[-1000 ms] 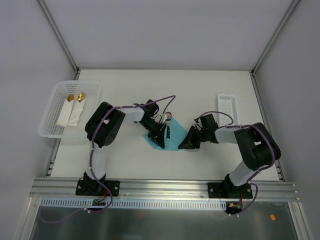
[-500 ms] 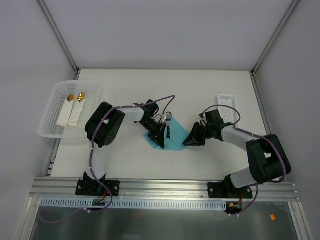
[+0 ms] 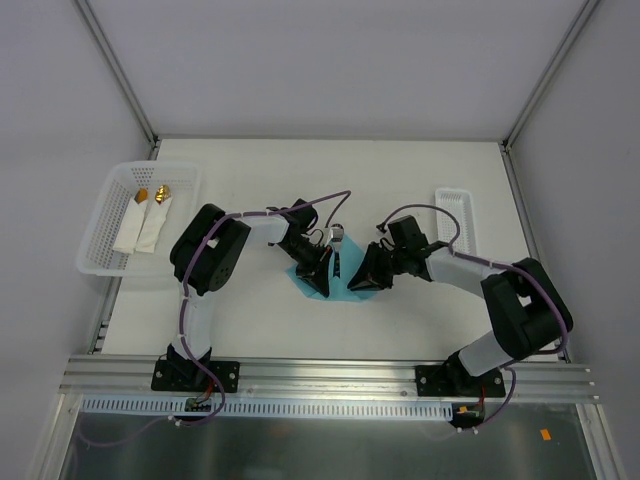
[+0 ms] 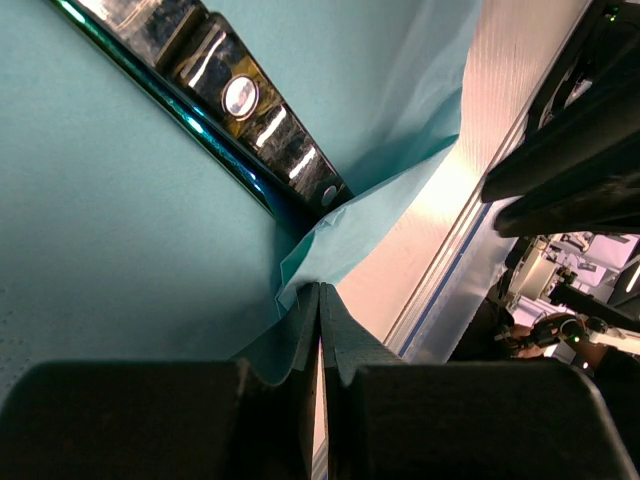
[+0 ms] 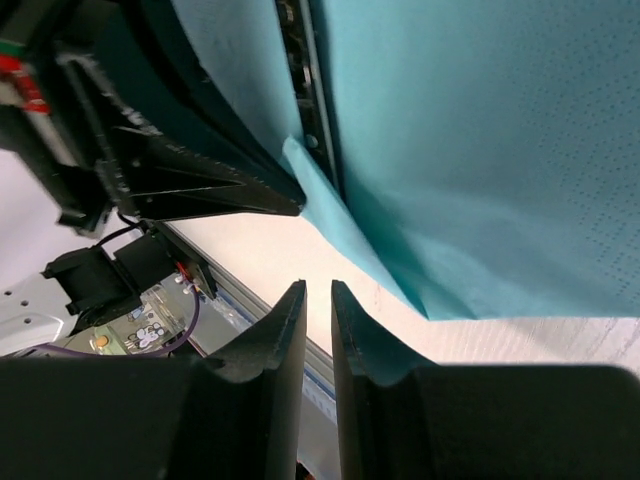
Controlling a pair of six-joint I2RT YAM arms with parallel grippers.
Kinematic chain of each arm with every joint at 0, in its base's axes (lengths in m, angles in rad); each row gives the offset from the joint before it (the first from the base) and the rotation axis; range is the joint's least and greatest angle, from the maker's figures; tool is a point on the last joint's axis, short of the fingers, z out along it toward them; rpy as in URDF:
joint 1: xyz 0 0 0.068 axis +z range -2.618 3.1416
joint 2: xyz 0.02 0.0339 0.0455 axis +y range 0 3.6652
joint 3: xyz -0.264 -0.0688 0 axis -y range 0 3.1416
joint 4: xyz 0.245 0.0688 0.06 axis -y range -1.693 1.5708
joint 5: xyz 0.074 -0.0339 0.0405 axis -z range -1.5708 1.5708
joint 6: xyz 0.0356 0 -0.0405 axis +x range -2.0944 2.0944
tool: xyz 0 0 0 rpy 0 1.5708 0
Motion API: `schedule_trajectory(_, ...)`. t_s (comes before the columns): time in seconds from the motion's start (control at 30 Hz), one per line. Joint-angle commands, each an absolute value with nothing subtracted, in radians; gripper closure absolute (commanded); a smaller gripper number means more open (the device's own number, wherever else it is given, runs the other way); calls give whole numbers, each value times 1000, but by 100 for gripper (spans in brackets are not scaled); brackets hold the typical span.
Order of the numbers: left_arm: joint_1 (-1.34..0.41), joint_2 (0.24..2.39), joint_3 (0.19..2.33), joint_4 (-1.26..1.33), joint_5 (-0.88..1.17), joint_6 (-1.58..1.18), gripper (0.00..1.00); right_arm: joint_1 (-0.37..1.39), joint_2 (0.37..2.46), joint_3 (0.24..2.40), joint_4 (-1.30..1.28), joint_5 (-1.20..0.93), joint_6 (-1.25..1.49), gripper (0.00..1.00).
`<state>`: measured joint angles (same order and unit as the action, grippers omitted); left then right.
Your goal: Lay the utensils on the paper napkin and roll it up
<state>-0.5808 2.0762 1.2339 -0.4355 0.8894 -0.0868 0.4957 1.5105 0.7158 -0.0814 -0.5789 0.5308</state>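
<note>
The teal paper napkin (image 3: 340, 272) lies mid-table, partly folded over the utensils, whose shiny heads (image 3: 336, 238) stick out at its far end. In the left wrist view a shiny utensil handle (image 4: 240, 100) runs diagonally under the napkin (image 4: 110, 220). My left gripper (image 4: 320, 290) is shut, pinching a folded edge of the napkin. My right gripper (image 5: 318, 290) hovers just off the napkin's near edge (image 5: 480, 150), jaws a narrow slit apart with nothing between them. From above, the left gripper (image 3: 318, 280) and the right gripper (image 3: 358, 283) nearly face each other across the napkin.
A white basket (image 3: 100, 250) at the left edge holds two white rolled napkins (image 3: 140, 225) with gold-tipped utensils. A narrow white tray (image 3: 455, 215) stands at the right. The table's metal front rail (image 5: 250, 310) runs along the near edge, well away from the grippers.
My right gripper has swung left, closer to the napkin's edge, and its jaws have parted slightly. The left gripper has kept still, shut on the napkin.
</note>
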Motion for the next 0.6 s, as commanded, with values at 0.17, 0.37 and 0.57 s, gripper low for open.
schedule_trajectory(0.17, -566, 2089, 1224, -436, 821, -66, 100, 525, 1611, 695, -20, -540, 554, 82)
schedule_trajectory(0.37, -565, 2079, 1215, -436, 818, -66, 100, 523, 1672, 704, -43, -520, 526, 82)
schedule_trajectory(0.57, -555, 2034, 1181, -439, 808, -60, 98, 523, 1681, 713, -95, -492, 502, 83)
